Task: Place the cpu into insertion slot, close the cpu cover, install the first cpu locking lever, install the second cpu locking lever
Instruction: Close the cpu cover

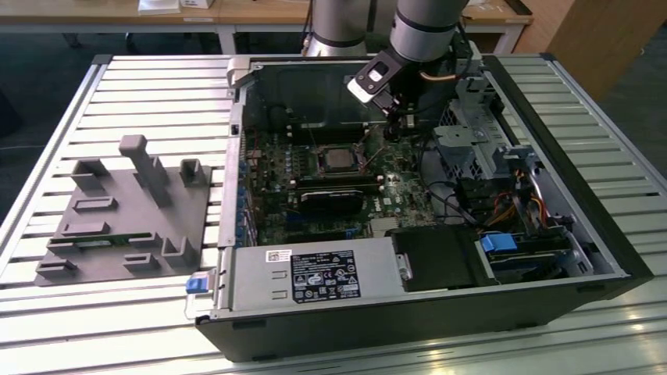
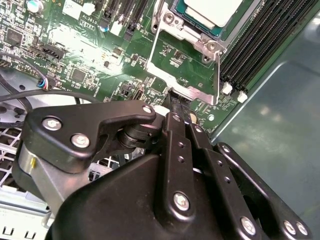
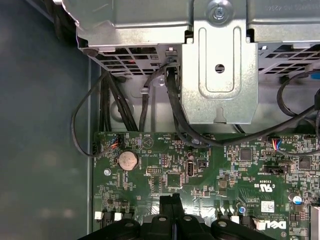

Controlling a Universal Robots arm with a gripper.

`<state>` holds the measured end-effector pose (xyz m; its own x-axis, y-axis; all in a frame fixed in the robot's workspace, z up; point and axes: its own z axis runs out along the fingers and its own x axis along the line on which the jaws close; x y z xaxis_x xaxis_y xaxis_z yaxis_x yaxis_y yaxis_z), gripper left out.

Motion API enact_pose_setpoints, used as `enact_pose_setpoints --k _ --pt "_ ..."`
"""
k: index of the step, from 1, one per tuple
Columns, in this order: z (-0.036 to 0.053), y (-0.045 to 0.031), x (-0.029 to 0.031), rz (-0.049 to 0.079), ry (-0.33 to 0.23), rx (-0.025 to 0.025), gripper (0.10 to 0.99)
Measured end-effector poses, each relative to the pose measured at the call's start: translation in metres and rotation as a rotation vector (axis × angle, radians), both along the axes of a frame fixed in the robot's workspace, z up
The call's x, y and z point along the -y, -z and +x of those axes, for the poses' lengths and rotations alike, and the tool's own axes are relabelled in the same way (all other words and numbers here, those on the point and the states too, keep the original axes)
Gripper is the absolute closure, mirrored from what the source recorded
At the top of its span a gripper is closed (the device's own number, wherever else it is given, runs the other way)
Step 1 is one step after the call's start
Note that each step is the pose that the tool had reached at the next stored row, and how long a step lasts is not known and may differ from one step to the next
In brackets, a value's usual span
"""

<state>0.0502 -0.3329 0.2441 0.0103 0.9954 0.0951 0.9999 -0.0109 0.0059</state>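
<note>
Clearly I'm on the cover step: the cpu (image 2: 215,10) already sits in the insertion slot (image 2: 202,24), the cpu cover (image 2: 195,92) lies swung open, and my gripper (image 2: 176,100), pressed together, touches its free edge, which I judge needs a careful swing over the chip

Slatted metal table (image 1: 125,86), bearing a grey fixture plate (image 1: 125,215) with upright blocks at the exterior view's left, and an open black computer case (image 1: 417,324) just beside it.
Inside the case: green motherboard (image 1: 276,168), grey power supply (image 1: 261,285), long black card (image 1: 333,203).
First wrist view: coin cell (image 3: 127,160), black cables (image 3: 172,107), metal bracket (image 3: 220,75).
</note>
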Motion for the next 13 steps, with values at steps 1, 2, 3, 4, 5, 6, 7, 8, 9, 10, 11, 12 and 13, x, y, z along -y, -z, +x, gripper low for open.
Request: enact_pose_setpoints --k 1,2,3,4,5,6,7,8,9,10,11,12,13 --pt "-0.0002 0.0 0.0 0.0 0.0 0.0 0.98" --pt "-0.0005 0.0 0.0 0.0 0.0 0.0 0.98" --pt "-0.0007 0.0 0.0 0.0 0.0 0.0 0.98" --pt "-0.0011 0.0 0.0 0.0 0.0 0.0 0.98" --pt "-0.0016 0.0 0.0 0.0 0.0 0.0 0.98" --pt "-0.0021 0.0 0.0 0.0 0.0 0.0 0.98" --pt "-0.0027 0.0 0.0 0.0 0.0 0.0 0.98" --pt "-0.0034 0.0 0.0 0.0 0.0 0.0 0.98" --pt "-0.0042 0.0 0.0 0.0 0.0 0.0 0.98" --pt "-0.005 0.0 0.0 0.0 0.0 0.0 0.98" --pt "-0.0058 0.0 0.0 0.0 0.0 0.0 0.98" --pt "-0.0066 0.0 0.0 0.0 0.0 0.0 0.98" --pt "-0.0074 0.0 0.0 0.0 0.0 0.0 0.98"
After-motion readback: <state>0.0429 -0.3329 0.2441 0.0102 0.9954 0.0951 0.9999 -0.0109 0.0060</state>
